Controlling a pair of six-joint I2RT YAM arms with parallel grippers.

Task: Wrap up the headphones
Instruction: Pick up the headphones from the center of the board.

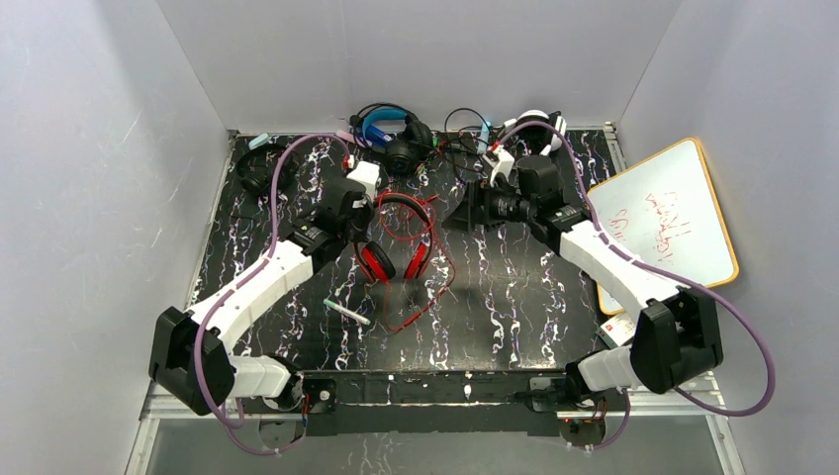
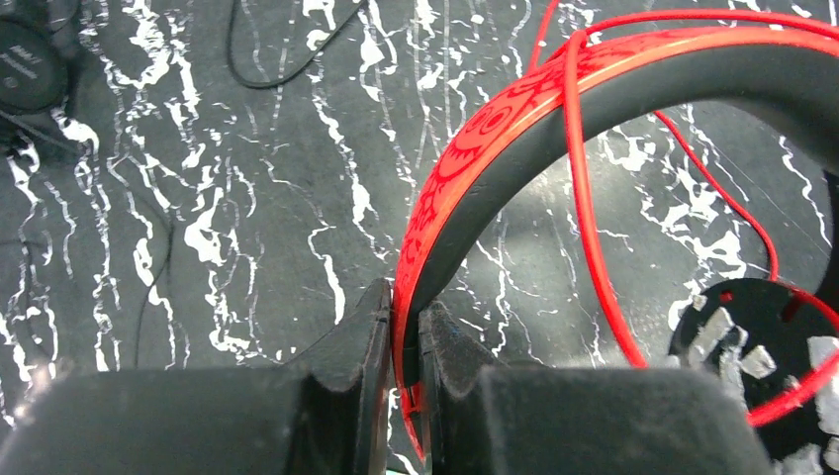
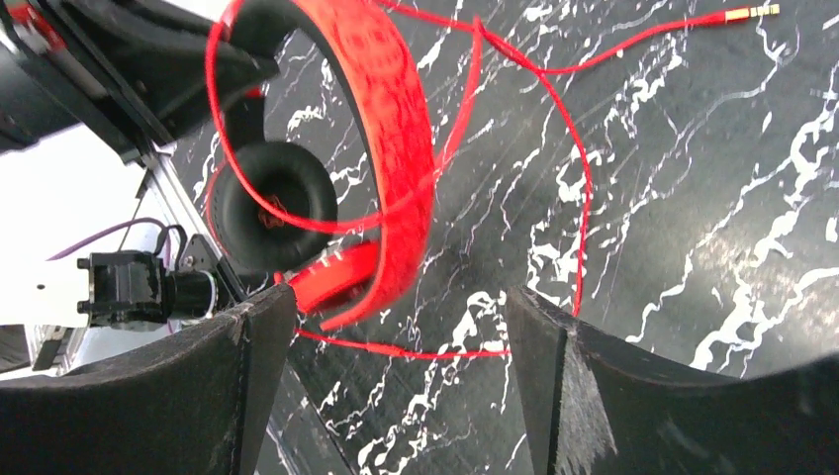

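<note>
Red headphones (image 1: 377, 263) stand mid-way across the tabletop (image 1: 514, 307), headband (image 2: 475, 148) pinched tight by the left gripper (image 2: 404, 327), likely as an anchor. The right gripper (image 3: 396, 322) gapes wide over their loose cable (image 3: 579, 198), seemingly to gather it.

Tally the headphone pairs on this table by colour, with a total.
Red headphones: 1
Black headphones with blue headband: 1
All-black headphones: 1
Total: 3
A white-banded shape at the far edge is too unclear to count.
</note>
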